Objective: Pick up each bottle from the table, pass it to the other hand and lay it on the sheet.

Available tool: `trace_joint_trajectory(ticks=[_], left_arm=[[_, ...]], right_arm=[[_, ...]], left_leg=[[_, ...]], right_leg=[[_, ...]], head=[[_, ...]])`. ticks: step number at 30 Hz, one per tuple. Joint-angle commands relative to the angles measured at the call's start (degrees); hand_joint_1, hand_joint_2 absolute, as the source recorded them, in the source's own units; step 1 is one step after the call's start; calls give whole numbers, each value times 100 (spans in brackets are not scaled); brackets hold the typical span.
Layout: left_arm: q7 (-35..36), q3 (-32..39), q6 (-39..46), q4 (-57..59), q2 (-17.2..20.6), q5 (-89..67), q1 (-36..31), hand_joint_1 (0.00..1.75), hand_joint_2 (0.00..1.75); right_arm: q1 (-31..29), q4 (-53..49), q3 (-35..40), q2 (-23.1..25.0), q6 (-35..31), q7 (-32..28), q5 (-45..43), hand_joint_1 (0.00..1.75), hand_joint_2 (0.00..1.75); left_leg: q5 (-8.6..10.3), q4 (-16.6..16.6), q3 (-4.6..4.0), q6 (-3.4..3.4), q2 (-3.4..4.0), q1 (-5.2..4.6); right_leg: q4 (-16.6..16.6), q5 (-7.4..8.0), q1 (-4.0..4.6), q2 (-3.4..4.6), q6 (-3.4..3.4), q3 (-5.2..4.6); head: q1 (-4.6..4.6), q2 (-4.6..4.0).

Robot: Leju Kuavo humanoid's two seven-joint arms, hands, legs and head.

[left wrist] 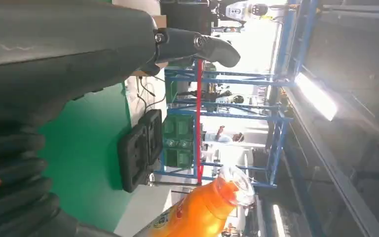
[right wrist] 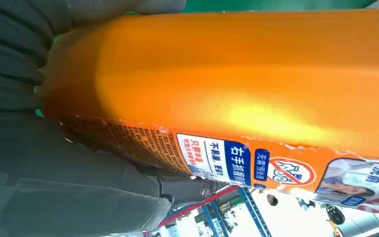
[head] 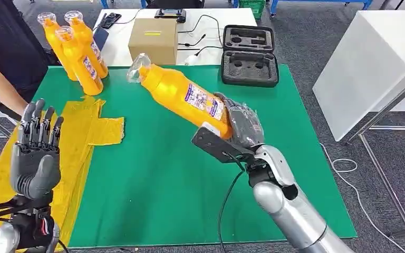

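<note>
right hand [head: 241,126] wraps fingers round orange bottle [head: 182,94], tipped up over green mat [head: 153,184] for handing across | left hand [head: 34,153] empty, fingers spread wide, waiting over yellow sheet [head: 82,137]

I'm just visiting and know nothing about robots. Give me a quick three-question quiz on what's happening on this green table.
1. True or false: the right hand holds an orange bottle lifted off the green table.
2. How many orange bottles stand upright together at the table's far left corner?
3. The left hand is: A) gripping a bottle, B) raised with fingers spread and holding nothing, C) pressing on the cardboard box.

Key: 1 true; 2 three; 3 B.
</note>
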Motion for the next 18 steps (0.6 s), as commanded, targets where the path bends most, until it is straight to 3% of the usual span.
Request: trace_joint_trajectory(ticks=[1, 12, 18], left_arm=[[-5, -414, -19, 477, -31, 245, -264, 0, 175], [430, -863, -146, 380, -105, 2150, -149, 0, 175], [617, -622, 12, -90, -230, 2526, 37, 0, 175]], right_arm=[[-510, 259, 357, 190, -234, -12, -96, 175, 175], [-703, 792, 1466, 1124, -795, 16, 757, 175, 175], [-595, 781, 1810, 1255, -781, -40, 916, 175, 175]], left_leg=[[-11, -1, 19, -18, -7, 5], [-5, -7, 10, -14, 8, 3], [-14, -6, 22, -21, 8, 12]], right_leg=[[-1, -9, 2, 10, -5, 19], [-2, -3, 0, 17, -7, 6], [-4, -9, 6, 24, -10, 19]], head=[[0, 0], [0, 0], [0, 0]])
